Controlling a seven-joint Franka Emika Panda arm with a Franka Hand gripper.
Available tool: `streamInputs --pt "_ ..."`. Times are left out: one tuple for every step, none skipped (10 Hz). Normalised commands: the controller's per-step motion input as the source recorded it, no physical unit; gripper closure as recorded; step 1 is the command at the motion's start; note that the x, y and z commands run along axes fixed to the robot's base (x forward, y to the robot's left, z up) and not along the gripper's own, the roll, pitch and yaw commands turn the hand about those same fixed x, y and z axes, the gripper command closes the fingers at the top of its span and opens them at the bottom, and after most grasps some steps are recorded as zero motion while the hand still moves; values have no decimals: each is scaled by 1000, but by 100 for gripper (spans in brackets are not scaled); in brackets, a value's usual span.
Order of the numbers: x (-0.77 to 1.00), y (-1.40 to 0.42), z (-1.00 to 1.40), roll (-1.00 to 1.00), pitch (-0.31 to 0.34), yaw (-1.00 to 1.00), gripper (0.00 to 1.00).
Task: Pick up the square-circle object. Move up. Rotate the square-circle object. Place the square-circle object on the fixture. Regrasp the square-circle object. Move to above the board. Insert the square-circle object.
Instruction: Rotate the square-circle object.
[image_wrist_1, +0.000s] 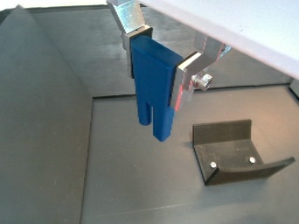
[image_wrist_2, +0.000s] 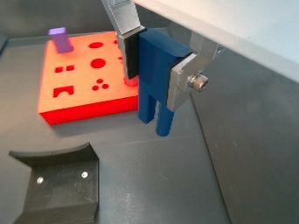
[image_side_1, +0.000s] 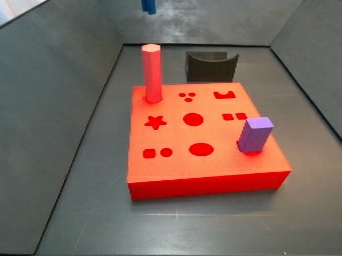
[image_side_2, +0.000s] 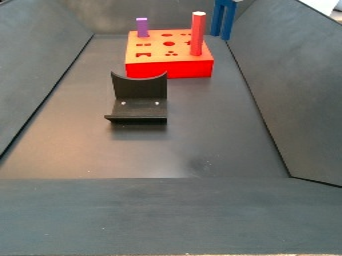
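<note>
Dark grey floor (image_side_2: 187, 140) beneath pincer (image_wrist_1: 158, 54) with square-circle object (image_wrist_1: 153, 87).

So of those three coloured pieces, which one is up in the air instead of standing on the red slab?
The blue square-circle object, clamped between the gripper fingers with its two legs pointing down. The red post and purple block both stand on the board.

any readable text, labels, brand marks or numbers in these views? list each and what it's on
None readable in any view.
Board: only cut-out shapes (star, circles, squares), no lettering.
Square-circle object, held in the gripper above the floor: plain blue, no marking.
Fixture: plain dark, two screw heads, no label.
Red post and purple block on the board: unmarked.
</note>
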Motion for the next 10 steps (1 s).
streamInputs --pt "15 7 -4 -20 17 -1000 100" --pt "14 10 -4 -21 18 -1000 100" --pt "13 10 -4 -23 19 -1000 100" --pt "13 10 -5 -23 19 -1000 100" --pt "12 11 -5 -25 21 -1000 100" --pt "12 11 -5 -26 21 -1000 100" --pt "12 12 -5 -28 23 -1000 100" --pt "12 12 -5 -30 25 -1000 100" --pt "12 12 -5 -32 27 -1000 100" --pt "12 13 -5 -35 29 -1000 100"
